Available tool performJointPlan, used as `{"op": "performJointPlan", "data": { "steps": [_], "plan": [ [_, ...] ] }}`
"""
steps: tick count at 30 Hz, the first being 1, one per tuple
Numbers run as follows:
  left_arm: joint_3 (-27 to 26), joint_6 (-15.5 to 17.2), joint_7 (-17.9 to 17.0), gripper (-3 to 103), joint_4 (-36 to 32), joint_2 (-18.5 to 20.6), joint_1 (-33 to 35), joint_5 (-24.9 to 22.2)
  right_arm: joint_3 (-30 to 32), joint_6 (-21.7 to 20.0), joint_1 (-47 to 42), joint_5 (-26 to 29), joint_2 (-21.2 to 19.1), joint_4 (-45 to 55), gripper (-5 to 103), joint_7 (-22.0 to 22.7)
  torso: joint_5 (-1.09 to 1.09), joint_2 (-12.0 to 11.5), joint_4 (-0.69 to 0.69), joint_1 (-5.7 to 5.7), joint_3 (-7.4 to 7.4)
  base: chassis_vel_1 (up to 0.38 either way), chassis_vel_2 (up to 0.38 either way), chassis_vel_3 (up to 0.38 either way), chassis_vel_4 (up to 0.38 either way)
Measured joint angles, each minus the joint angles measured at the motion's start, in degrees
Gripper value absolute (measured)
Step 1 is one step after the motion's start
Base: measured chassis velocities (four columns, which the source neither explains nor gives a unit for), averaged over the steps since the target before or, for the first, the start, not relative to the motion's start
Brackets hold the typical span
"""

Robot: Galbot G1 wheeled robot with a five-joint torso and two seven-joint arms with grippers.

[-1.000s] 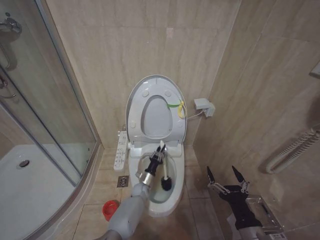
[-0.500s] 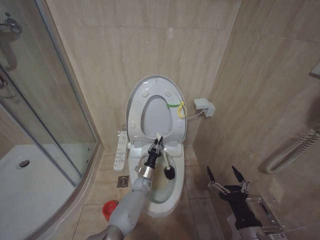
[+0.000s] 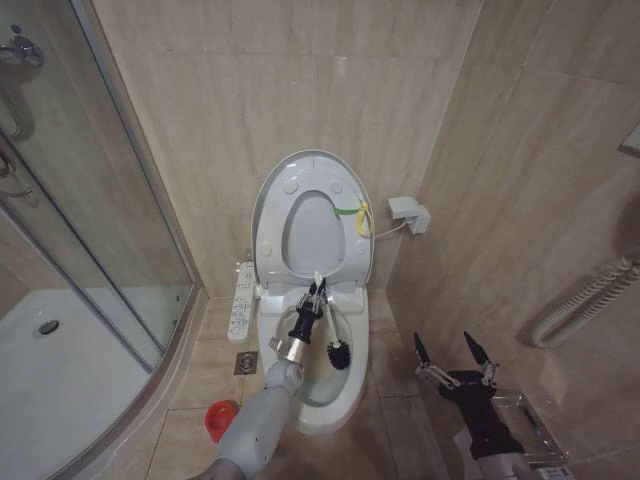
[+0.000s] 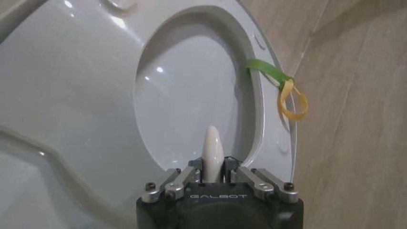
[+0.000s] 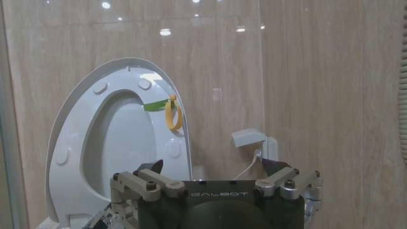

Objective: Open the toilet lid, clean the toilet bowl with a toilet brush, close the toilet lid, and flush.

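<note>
Our left gripper [image 3: 314, 298] has its fingers clamped on the toilet brush [image 3: 329, 333] handle; its black head sits inside the toilet bowl [image 3: 350, 372], in plain view beside our arm. The toilet lid [image 3: 268, 205] stands upright against the wall. Our right gripper [image 3: 452, 358] waits, fingers spread and empty, beside the bowl.

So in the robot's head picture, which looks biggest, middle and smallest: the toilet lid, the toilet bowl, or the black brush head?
1. The toilet lid, standing up against the wall.
2. The toilet bowl, looking a bit smaller.
3. The toilet brush head, smallest, held by the left gripper.
</note>
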Motion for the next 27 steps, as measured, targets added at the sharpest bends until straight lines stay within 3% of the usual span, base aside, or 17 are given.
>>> {"op": "performJointPlan", "data": {
  "steps": [2,3,6,9,11,12,13,16,17,20,21,22,25,27],
  "plan": [
    [-0.44,-0.6,0.16,21,1.01,0.0,-0.22,2.51,0.0,0.0,0.0,0.0,0.0,0.0,100,0.0,0.0,0.0,-0.02,0.0,0.0,0.0,0.0,0.0,0.0],
    [-1.51,-2.0,0.5,21,3.1,0.04,-0.47,8.6,0.0,0.0,0.0,0.0,0.0,0.0,100,0.0,0.0,0.0,0.0,0.0,0.0,0.0,0.0,0.0,0.0],
    [-2.59,-3.6,0.7,21,4.43,0.03,-0.22,19.48,0.0,0.0,0.0,0.0,0.0,0.0,100,0.0,0.0,0.0,0.0,0.0,0.0,0.0,0.0,0.0,0.0],
    [-3.07,-3.81,0.44,21,3.94,0.03,0.03,22.94,0.0,0.0,0.0,0.0,0.0,0.0,100,0.0,0.0,0.0,0.01,0.0,0.01,0.0,0.0,0.0,0.0],
    [-2.75,-3.83,0.39,21,3.27,0.03,-0.03,21.21,0.0,0.0,0.0,0.0,0.0,0.0,100,0.0,0.0,0.0,0.01,0.0,0.0,0.0,0.0,0.0,0.0],
    [-1.8,-3.72,0.98,21,2.18,0.03,-0.22,14.87,0.0,0.0,0.0,0.0,0.0,0.0,100,0.0,0.01,0.0,0.01,0.0,0.0,0.0,0.0,0.0,0.0],
    [-1.8,-3.72,0.98,21,2.18,0.03,-0.22,14.87,0.0,0.0,0.0,0.0,0.0,0.0,100,0.0,0.01,0.0,0.01,0.0,0.0,0.0,0.0,0.0,0.0],
    [-0.59,-1.76,1.28,21,-0.24,0.02,-0.88,1.03,0.0,0.0,0.0,0.0,0.0,0.0,100,0.0,0.01,0.0,0.0,0.0,0.0,0.0,0.0,0.0,0.0],
    [-0.61,-1.42,1.29,21,-0.24,0.03,-1.17,-0.57,0.0,0.0,0.0,0.0,0.0,0.0,100,0.0,0.01,0.0,0.0,0.0,0.0,0.0,0.0,0.0,0.0],
    [-0.67,-1.46,1.7,21,0.75,0.03,-1.49,0.61,0.0,0.0,0.0,0.0,0.0,0.0,100,0.0,0.01,0.0,0.0,0.0,0.0,0.0,0.0,0.0,0.0],
    [-1.25,-2.23,2.02,21,2.13,0.02,-1.53,5.08,0.0,0.0,0.0,0.0,0.0,0.0,100,0.0,0.0,0.0,0.0,0.0,0.0,0.0,0.0,0.0,0.0],
    [-1.25,-2.23,2.02,21,2.13,0.02,-1.53,5.08,0.0,0.0,0.0,0.0,0.0,0.0,100,0.0,0.0,0.0,0.0,0.0,0.0,0.0,0.0,0.0,0.0],
    [-2.78,-3.66,1.76,21,3.67,0.04,-1.02,17.24,0.0,0.0,0.0,0.0,0.0,0.0,100,0.0,0.01,0.0,0.01,0.0,0.0,0.0,0.0,0.0,0.0],
    [-2.88,-3.76,1.58,21,3.64,0.03,-0.72,19.27,0.0,0.0,0.0,0.0,0.0,0.0,100,0.0,0.01,0.0,0.01,0.0,0.0,0.0,0.0,0.0,0.0]
  ]
}}
